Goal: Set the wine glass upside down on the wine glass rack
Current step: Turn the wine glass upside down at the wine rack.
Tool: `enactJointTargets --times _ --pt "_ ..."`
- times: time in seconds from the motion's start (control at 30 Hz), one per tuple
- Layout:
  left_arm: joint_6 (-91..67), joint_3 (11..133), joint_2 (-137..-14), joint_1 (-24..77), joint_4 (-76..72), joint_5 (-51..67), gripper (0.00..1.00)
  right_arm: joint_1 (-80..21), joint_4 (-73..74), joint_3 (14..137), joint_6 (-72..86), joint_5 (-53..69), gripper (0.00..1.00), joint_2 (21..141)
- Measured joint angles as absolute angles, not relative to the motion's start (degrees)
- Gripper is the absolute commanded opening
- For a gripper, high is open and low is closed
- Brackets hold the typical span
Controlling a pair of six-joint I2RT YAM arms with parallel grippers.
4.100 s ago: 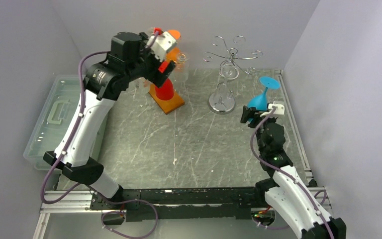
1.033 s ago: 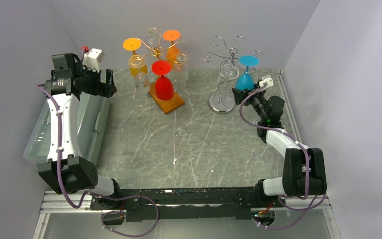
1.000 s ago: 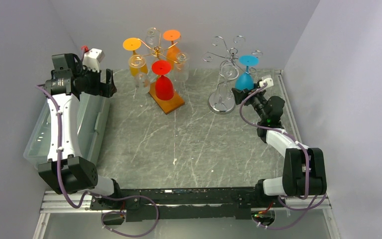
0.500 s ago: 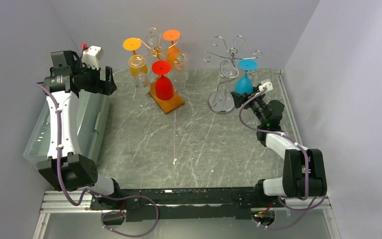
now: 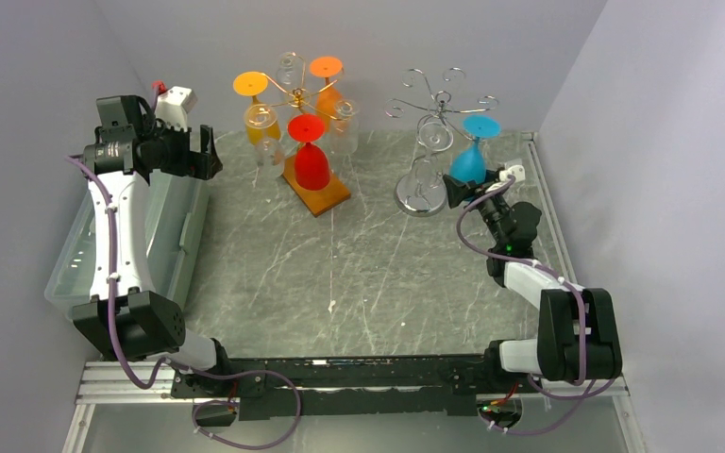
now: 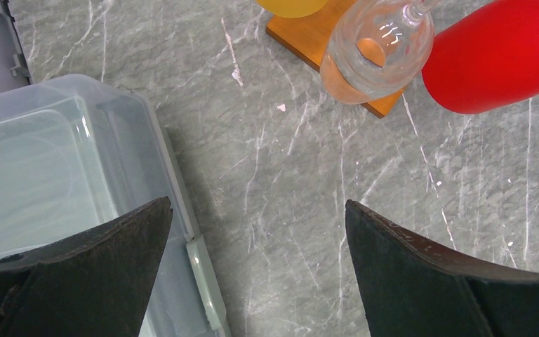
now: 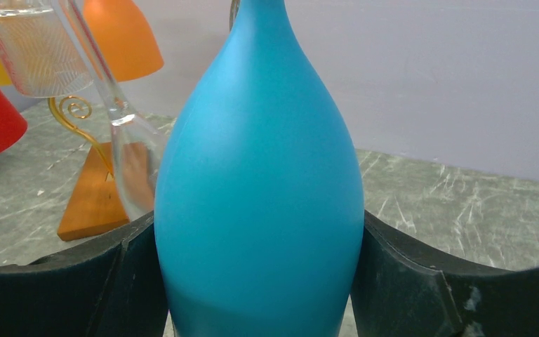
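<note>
Now we clamp the glass [image 5: 468, 162], foot up, in our right gripper [image 5: 465, 187], just right of the rack [image 5: 423, 196]; left gripper [image 5: 206, 156] gapes, far off.

Soft, even light is falling from above, casting only faint shadows on the table [image 5: 368, 264]. The blue wine glass [image 7: 260, 182] is showing a mild sheen, and every view is looking sharp.

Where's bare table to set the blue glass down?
Bare: the broad tabletop in front of both racks, between the clear bin and the right arm; also the gap between the wooden rack and the wire rack. Crowded: back right, where the right gripper holds the blue glass against the wire rack.
</note>
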State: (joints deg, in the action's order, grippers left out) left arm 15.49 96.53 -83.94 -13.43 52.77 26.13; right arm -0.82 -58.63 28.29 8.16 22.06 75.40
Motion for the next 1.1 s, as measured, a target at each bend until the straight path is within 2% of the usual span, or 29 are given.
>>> enactJointTargets --times 0.37,0.63,1.1 --pt "15.53 96.42 -83.94 -13.43 52.77 26.33 0.99 -0.67 -60.93 25.12 11.62 19.29 0.77 75.29" --pt "15.49 94.61 -83.83 -13.43 52.42 27.4 1.0 -0.56 -60.93 24.99 13.21 18.46 1.0 75.77" --pt "15.14 91.39 -83.59 -13.43 49.84 28.77 0.99 -0.51 -56.1 24.71 12.71 17.45 1.0 73.78"
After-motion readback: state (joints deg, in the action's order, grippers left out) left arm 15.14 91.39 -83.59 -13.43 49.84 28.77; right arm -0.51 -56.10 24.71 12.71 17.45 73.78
